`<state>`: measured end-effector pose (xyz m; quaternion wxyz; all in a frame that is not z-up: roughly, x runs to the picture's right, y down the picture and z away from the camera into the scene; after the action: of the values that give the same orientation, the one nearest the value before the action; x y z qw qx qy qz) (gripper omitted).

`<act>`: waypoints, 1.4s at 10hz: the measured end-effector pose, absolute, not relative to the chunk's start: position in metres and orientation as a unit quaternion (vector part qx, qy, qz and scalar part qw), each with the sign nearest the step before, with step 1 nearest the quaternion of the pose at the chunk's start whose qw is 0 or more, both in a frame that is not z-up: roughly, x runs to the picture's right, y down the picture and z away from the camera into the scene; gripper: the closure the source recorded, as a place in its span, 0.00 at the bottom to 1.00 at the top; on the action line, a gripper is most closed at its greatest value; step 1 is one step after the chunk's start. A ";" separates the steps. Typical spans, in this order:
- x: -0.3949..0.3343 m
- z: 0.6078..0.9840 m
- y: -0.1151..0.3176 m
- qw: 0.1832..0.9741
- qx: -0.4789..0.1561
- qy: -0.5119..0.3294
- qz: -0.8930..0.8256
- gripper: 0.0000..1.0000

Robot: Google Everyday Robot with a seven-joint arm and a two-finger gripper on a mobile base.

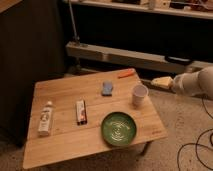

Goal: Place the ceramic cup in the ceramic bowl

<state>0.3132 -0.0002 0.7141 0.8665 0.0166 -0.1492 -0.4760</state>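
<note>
Wooden desk [60,145] carries it all. Nearest, toward the front right, sits the green bowl [119,129]. Left of it lies a dark packet [80,111] and, further left, a white bottle [45,118] on its side. Behind the bowl the white cup [139,95] stands upright on the desk, apart from the bowl. A blue pad [107,88] lies left of the cup, and an orange stick [125,74] lies at the far edge. Off the desk's right side hangs the gripper [161,81], clear of the cup; whether its jaws are open I cannot tell.
</note>
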 end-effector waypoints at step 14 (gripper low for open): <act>0.284 0.864 0.025 0.841 -0.019 -0.166 -0.514 0.42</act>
<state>0.2844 0.0254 0.8641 0.8414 -0.0192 -0.1664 -0.5138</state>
